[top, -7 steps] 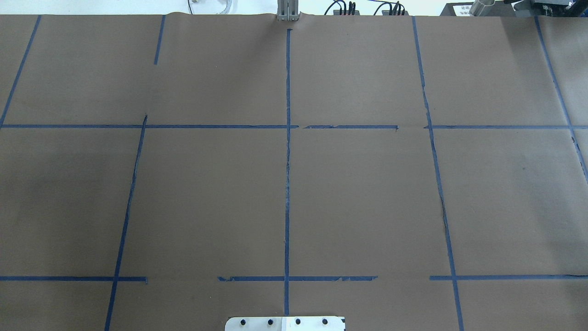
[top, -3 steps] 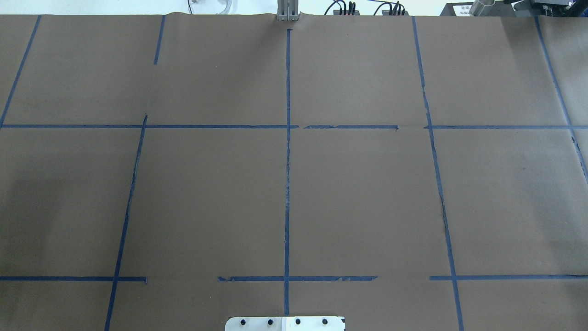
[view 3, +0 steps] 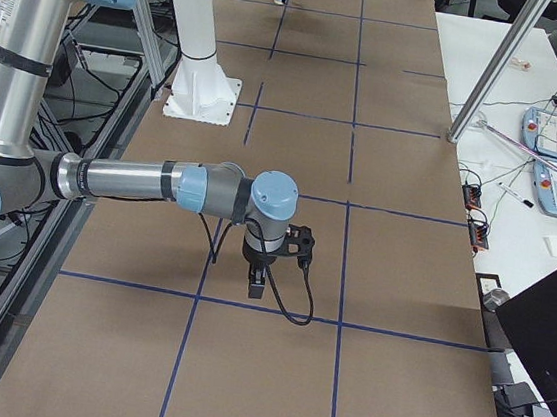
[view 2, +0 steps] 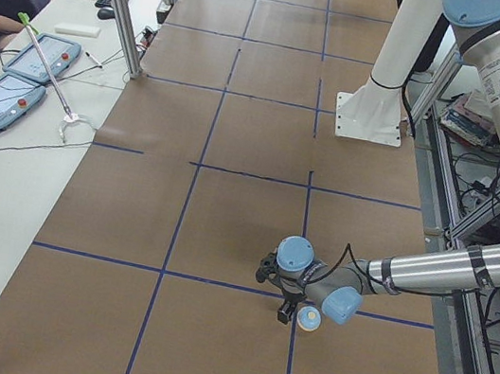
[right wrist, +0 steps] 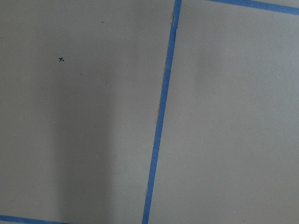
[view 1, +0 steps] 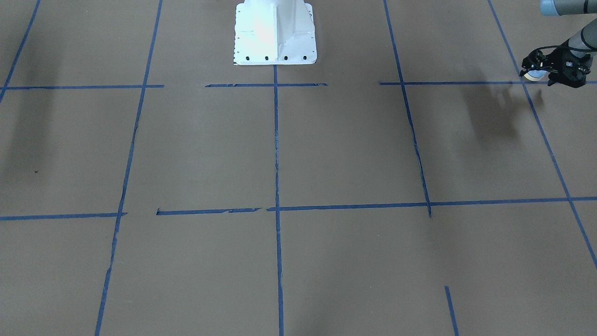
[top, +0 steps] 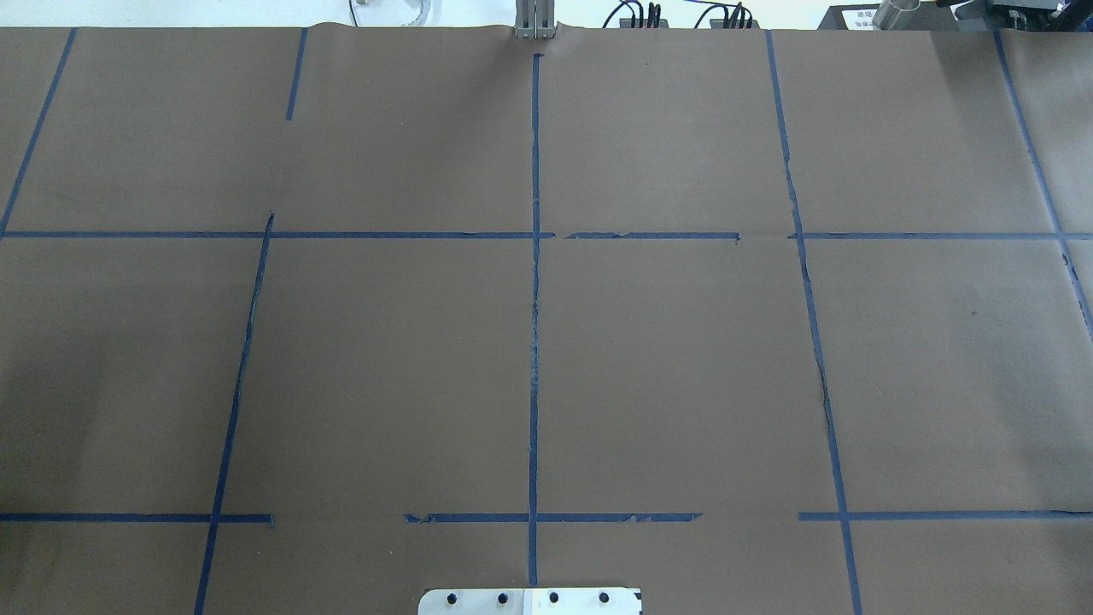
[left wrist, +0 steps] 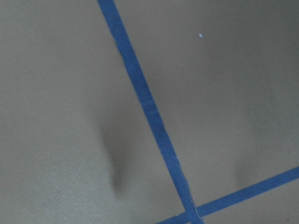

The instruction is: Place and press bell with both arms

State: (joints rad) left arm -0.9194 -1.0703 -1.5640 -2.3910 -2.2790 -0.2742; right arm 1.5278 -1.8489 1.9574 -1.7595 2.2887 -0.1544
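The black, cabled left gripper (view 1: 537,71) points down over the table's end on the robot's left. Its fingers are open just beside the small round bell (view 2: 308,320) with the light-blue dome and cream base ring. The bell sits right at the fingertips, and the gripper's shadow falls well to one side on the paper, so I judge the gripper to be off the surface, with the bell resting on it (the left wrist view shows only paper and tape, so it cannot confirm this). Near them is a crossing of blue tape lines (view 1: 524,83) on the brown paper-covered table (top: 683,359).

The right gripper (view 3: 257,285) hangs over the opposite end, pointing down near another tape line, with no bell at it. Its fingers are wide open. The two arms are well apart, with the white pedestal base (view 1: 275,32) between them at the robot's edge.

The step in hand looks like the approach: the bell is on the table, but not yet held or pressed. The next move calls for the left arm to lower, close on the bell and bring it to a spot both arms can reach. It must then lower the bell until the base ring sits flat and let go without tipping it. After that the right gripper has to come down squarely on the cream button, which is a small target.
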